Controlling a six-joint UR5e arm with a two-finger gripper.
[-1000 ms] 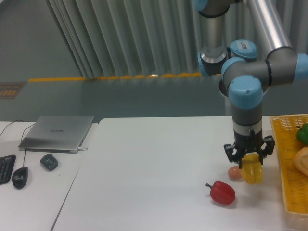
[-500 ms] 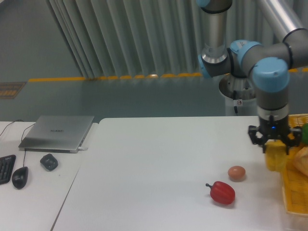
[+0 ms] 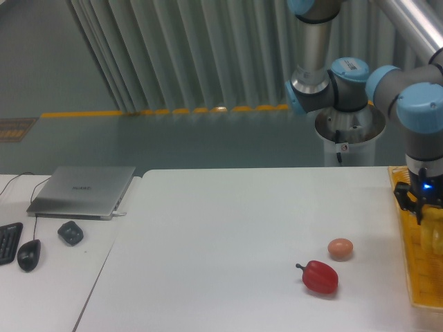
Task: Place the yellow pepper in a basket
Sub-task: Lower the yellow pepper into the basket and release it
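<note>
My gripper (image 3: 423, 216) hangs at the far right, over the yellow-orange mesh basket (image 3: 405, 277). Its fingers are shut on the yellow pepper (image 3: 429, 229), which is just below them. The pepper blends into the basket's yellow behind it, so its outline is hard to make out. The frame edge cuts off the basket's right part and whatever lies in it.
A red pepper with a dark stem (image 3: 320, 277) and a small round orange-pink item (image 3: 340, 248) lie on the white table left of the basket. On the far left table are a laptop (image 3: 83, 191), a mouse (image 3: 28, 254), a dark object (image 3: 70, 232) and a keyboard edge (image 3: 7, 242).
The gripper carried the yellow pepper up and to the right, from beside the orange-pink item to above the basket. The red pepper and the round item stayed put.
</note>
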